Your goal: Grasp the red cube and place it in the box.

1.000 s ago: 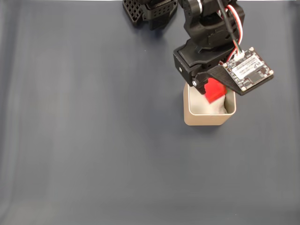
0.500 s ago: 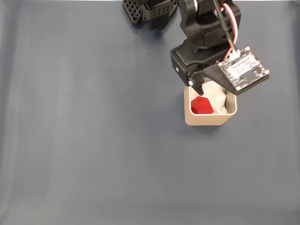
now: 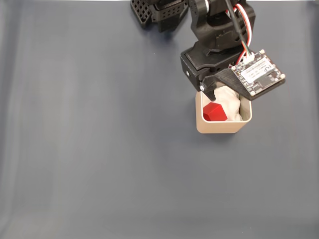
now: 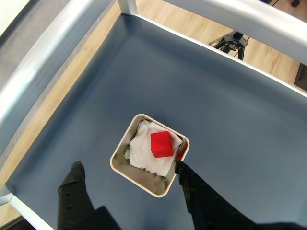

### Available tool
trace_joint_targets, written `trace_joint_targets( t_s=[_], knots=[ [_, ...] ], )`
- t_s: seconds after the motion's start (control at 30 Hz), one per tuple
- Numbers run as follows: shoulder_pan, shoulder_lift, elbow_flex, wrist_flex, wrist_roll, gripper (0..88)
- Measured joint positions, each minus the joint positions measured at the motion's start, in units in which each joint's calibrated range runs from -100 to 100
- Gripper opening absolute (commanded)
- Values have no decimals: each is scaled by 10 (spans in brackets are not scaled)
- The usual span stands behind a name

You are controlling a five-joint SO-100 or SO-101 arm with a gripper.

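The red cube (image 4: 161,144) lies on the white padding (image 4: 146,152) inside the box (image 4: 125,167), and the gripper (image 4: 129,173) hangs released above it. Best to lift straight up — clear of the rim. The wrist view shows the spread fingers; the fixed view probably hides one.

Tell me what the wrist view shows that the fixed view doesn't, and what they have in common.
The wrist view alone takes in the table's metal rail, the wooden floor and a tripod beyond it, and both spread fingers of the tool. The fixed view alone shows the arm's body and its circuit board from above. Both show the red cube lying free on the white padding inside the box on the dark blue table.
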Motion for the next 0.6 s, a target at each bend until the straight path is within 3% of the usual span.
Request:
trace_joint_targets(
  t_s=[0.4,0.6],
  knots=[
    [0,-45,16,0,-3,41],
    [9,-74,24,0,-3,2]
  ],
)
